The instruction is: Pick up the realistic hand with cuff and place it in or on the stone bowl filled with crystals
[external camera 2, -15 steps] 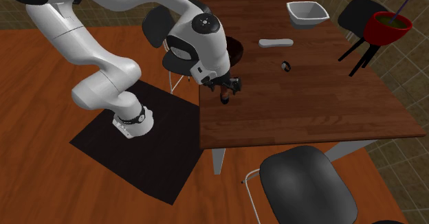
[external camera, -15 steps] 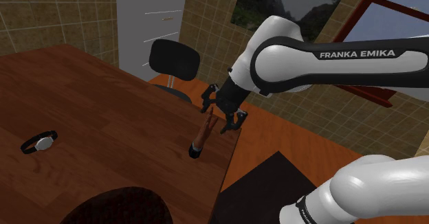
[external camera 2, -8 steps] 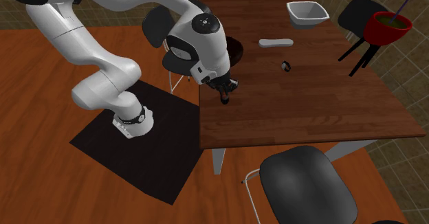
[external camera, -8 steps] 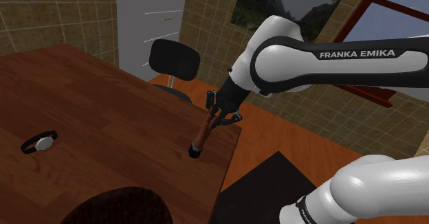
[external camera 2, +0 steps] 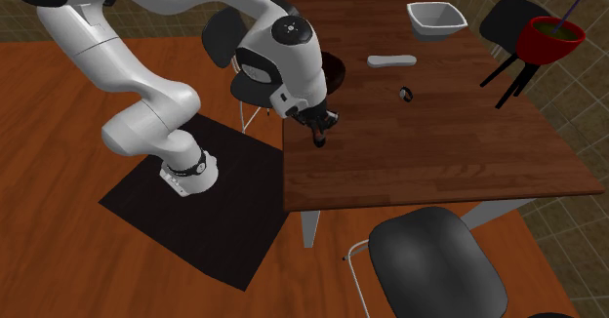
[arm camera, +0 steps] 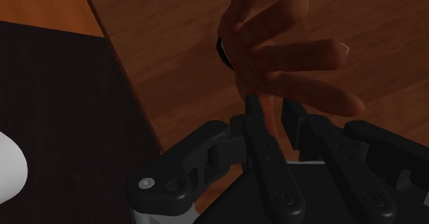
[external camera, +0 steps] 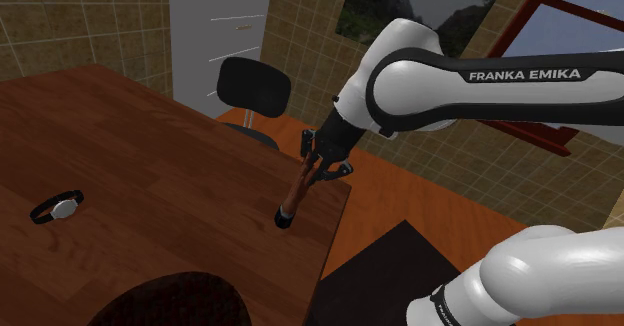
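Note:
The flesh-coloured hand with a dark cuff stands tilted near the wooden table's edge, cuff down on the tabletop. My black gripper is shut on its upper part. In the wrist view the hand spreads its digits just ahead of my gripper, whose two fingers clasp one digit between them. The second exterior view has the gripper and the hand at the table's near-left edge. The dark bowl sits at the shoulder view's lower edge; the same bowl is partly hidden behind my arm.
A wristwatch lies on the table, the same watch mid-table. A white bowl and a flat white object lie farther along. Black chairs stand by the table. A black mat lies under my stand.
The jaws, open around the hand a second ago, have shut on it. Since then the arm has barely moved and the cuff stays on the table.

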Robot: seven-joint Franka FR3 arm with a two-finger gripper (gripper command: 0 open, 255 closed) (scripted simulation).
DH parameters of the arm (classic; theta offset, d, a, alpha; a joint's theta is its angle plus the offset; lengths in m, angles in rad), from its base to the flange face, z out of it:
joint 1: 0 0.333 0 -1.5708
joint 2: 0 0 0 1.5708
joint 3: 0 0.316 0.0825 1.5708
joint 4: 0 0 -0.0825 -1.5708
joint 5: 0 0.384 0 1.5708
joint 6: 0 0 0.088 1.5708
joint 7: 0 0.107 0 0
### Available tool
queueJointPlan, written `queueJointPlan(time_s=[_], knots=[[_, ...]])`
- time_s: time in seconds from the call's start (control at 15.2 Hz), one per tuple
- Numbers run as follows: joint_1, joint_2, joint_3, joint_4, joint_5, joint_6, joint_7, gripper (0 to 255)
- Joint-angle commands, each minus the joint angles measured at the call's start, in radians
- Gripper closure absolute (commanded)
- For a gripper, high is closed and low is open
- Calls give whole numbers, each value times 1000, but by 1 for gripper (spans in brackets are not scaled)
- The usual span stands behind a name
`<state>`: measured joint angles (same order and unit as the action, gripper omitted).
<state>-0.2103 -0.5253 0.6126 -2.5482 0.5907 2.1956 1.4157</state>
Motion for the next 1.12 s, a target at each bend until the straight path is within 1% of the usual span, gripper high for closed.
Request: queueJointPlan(time_s=[0.0,1.06], knots=[[0,-13,-9,15,-7,-28,6,255],[-14,-75,-77,181,-66,-252,55,255]])
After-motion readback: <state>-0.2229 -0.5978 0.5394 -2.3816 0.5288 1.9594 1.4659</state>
